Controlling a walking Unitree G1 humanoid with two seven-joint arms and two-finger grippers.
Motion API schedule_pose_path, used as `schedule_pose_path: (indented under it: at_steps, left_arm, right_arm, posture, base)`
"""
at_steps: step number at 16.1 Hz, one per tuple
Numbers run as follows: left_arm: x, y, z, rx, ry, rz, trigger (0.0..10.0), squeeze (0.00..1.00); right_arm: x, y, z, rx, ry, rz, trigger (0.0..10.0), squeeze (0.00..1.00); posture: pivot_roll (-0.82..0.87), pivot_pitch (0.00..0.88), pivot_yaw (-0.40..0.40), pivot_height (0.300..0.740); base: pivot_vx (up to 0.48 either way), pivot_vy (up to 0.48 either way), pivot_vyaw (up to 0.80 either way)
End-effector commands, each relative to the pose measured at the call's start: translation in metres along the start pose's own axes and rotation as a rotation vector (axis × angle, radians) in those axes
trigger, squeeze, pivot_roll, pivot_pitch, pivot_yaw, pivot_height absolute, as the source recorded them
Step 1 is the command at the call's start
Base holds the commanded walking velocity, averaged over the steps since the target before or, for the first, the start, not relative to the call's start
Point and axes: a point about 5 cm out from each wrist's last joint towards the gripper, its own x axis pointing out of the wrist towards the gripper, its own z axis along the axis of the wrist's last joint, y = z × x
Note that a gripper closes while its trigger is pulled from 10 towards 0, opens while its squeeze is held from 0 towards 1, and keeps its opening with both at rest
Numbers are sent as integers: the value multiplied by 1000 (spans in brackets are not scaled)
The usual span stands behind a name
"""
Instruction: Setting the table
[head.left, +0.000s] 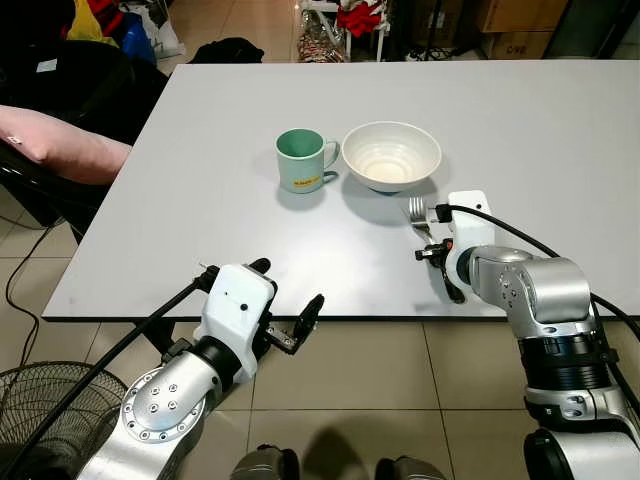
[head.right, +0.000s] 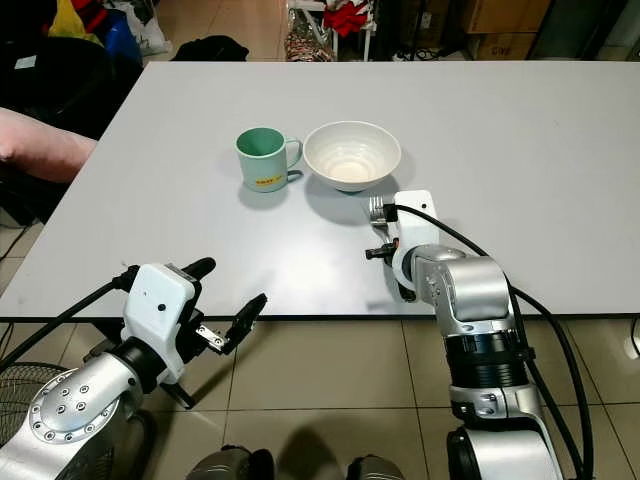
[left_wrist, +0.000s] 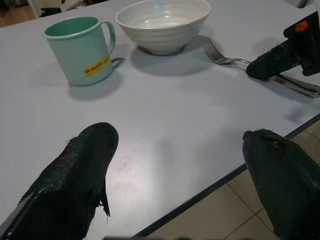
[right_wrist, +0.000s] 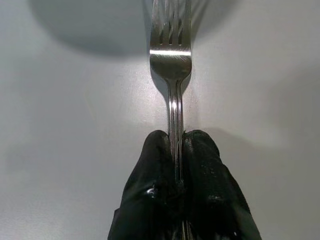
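Right pincer (right_wrist: 176, 145) pinches my shiny steel fork (right_wrist: 171, 55) by its handle, tines near the bowl (head.left: 391, 155); left pincer (head.left: 288, 305) hangs open at the desk (head.left: 200, 230) edge.

- Even, bright overhead light; head views sharp.
- Soft shadows beneath the bowl (head.left: 391, 155) and mug (head.left: 304, 160) on the table (head.left: 180, 210).
- Glare streaks the fork (right_wrist: 171, 55).
- Near fingers (left_wrist: 75, 175) blurred.

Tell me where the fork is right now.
The fork is pinched at its handle by the right gripper over the table, tines toward the white bowl, right of the green mug.
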Motion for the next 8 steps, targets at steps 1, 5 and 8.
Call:
schedule_pose_path:
  at_steps: [1, 5, 8]
  left_arm:
    - [-3, 3, 3, 8, -12, 15, 10000, 0]
    - [-2, 10, 7, -40, -55, 71, 10000, 0]
    - [-3, 14, 9, -29, -75, 99, 10000, 0]
  right_arm:
    - [-4, -1, -3, 17, 8, -18, 10000, 1000]
    - [-24, 1, 0, 59, -55, -26, 10000, 1000]
    - [-37, 1, 0, 29, -94, -27, 10000, 918]
  posture:
    - [-45, 98, 35, 740]
    - [-57, 84, 49, 740]
    - [-52, 67, 61, 740]
  base:
    - [0, 0, 0]
    - [0, 0, 0]
    - [0, 0, 0]
